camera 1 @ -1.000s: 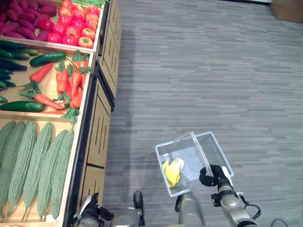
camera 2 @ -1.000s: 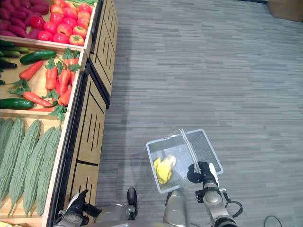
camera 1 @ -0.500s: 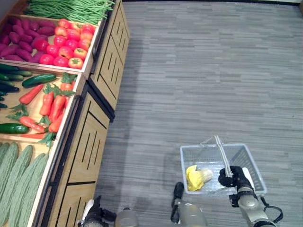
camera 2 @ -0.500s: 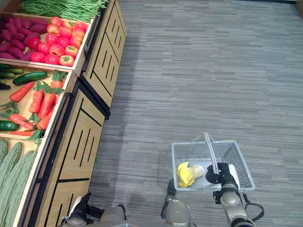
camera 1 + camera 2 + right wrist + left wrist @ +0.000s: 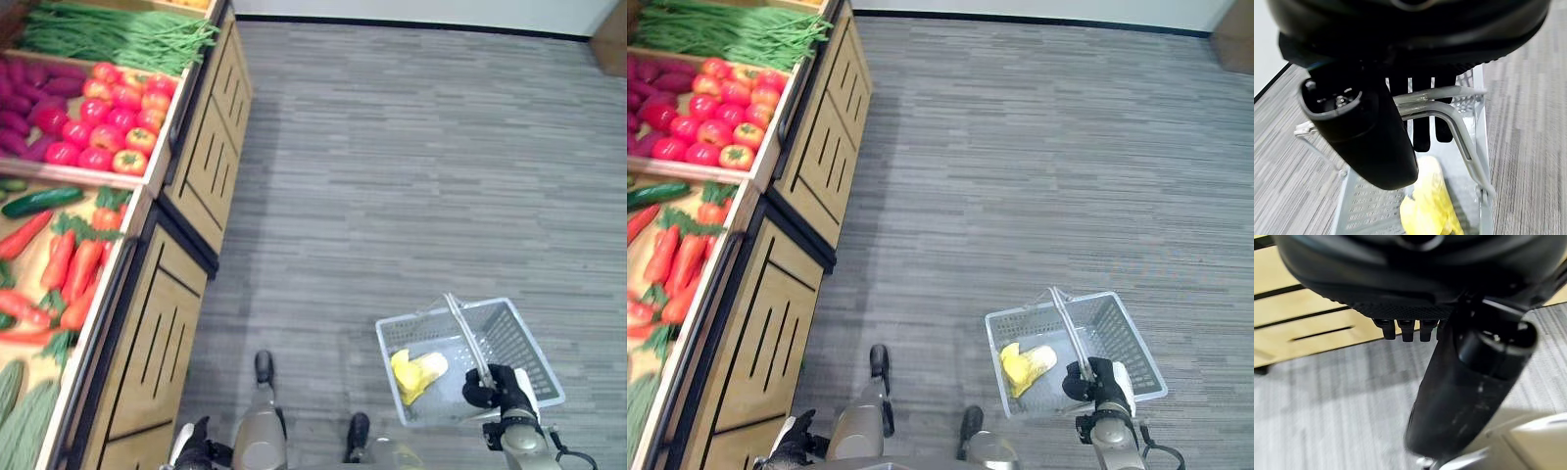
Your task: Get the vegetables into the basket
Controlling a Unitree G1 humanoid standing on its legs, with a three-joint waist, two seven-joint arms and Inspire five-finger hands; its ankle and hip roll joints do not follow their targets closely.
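Note:
A grey mesh basket [image 5: 530,338] hangs over the floor at the lower right, and my right hand [image 5: 500,390] is shut on its metal handle [image 5: 1449,105]. A yellow vegetable [image 5: 415,372] lies inside it, also seen as a yellow vegetable [image 5: 1430,205] past the curled fingers in the right wrist view. My left hand [image 5: 192,452] hangs relaxed and holding nothing at the lower left beside the wooden stand [image 5: 167,323]. On the stand lie green beans [image 5: 118,39], tomatoes [image 5: 108,117], carrots [image 5: 69,274], a cucumber [image 5: 39,201] and bitter gourds [image 5: 20,431].
Purple sweet potatoes [image 5: 29,108] fill the bin left of the tomatoes. The stand's slatted wooden front [image 5: 1303,308] runs along the left side. Grey striped carpet [image 5: 411,166] stretches to a white wall at the far edge.
The whole picture has shifted: the camera moved, so the stand now sits further left and the far wall shows. My right hand keeps hold of the basket handle.

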